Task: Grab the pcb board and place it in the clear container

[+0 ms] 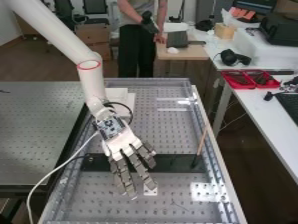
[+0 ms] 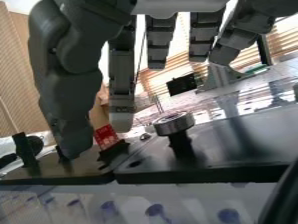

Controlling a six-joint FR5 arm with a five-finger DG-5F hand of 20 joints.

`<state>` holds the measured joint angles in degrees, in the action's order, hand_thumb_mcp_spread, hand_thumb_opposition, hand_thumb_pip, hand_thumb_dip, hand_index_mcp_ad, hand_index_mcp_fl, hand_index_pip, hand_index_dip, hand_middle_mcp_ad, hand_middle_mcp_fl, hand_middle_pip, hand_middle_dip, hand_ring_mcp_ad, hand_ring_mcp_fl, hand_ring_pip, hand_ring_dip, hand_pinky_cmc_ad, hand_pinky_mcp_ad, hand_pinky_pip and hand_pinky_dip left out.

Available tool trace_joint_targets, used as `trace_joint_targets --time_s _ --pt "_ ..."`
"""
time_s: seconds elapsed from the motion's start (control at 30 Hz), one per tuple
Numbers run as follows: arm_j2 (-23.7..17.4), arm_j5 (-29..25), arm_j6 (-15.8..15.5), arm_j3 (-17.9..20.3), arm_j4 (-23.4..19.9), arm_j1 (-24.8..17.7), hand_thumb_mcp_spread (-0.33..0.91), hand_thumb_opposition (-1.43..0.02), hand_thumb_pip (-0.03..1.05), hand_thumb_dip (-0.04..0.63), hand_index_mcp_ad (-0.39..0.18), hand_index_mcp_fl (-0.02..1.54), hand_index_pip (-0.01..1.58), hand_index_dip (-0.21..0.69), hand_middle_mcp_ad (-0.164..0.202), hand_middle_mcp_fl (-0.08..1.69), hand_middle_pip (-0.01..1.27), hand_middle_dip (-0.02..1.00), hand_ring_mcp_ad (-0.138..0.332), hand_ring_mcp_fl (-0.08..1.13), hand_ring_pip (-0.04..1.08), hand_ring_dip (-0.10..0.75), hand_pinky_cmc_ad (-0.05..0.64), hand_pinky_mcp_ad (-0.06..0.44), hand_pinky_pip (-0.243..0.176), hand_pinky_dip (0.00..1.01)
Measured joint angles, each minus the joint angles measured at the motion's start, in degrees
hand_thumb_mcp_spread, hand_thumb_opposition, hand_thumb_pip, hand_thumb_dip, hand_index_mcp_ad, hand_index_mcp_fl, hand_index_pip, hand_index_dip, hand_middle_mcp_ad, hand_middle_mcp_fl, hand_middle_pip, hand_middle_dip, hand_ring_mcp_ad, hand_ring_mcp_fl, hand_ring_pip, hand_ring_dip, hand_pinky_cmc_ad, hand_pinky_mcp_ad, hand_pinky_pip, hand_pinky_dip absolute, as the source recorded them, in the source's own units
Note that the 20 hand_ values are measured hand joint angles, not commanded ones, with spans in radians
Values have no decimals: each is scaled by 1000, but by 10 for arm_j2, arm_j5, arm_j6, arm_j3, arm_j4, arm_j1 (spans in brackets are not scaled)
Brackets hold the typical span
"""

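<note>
A white-palmed robot hand [image 1: 122,143] hung over a long black plate [image 1: 174,164] on the perforated grey desk [image 1: 165,139], its dark grey fingers [image 1: 124,176] straight, spread and released.

A small, flat red board [image 2: 106,136] with pale markings is standing upright at a slight tilt, its lower edge is meeting a low black block [image 2: 114,151], and its printed-looking face is showing

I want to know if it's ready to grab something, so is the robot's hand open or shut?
Open. In the high view, the hand has its fingers straight and a little apart, not curled round anything.
</note>
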<state>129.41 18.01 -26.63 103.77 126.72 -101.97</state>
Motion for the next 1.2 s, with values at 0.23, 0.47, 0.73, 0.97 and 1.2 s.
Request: trace_joint_targets --time_s 0.23,0.47,0.73,0.97,1.2 --pt "2 2 7 -3 5 2 592 -785 328 204 -143 391 1299 211 16 101 134 147 180 30 93 42 312 138 -66 192" --pt "3 3 12 -4 9 3 609 -785 354 222 -140 476 1299 204 14 124 134 150 182 30 93 42 312 136 -65 192" --pt "3 5 10 -4 4 4 616 -810 351 222 -138 499 1290 202 17 124 134 150 180 47 93 42 312 136 -52 188" --pt "4 7 5 -5 -2 5 614 -827 353 222 -140 525 1292 209 16 124 134 150 180 49 93 42 312 136 -51 192" --pt "3 9 2 -6 -4 7 609 -838 349 222 -140 545 1292 206 16 124 134 150 180 47 94 42 312 138 -51 192"
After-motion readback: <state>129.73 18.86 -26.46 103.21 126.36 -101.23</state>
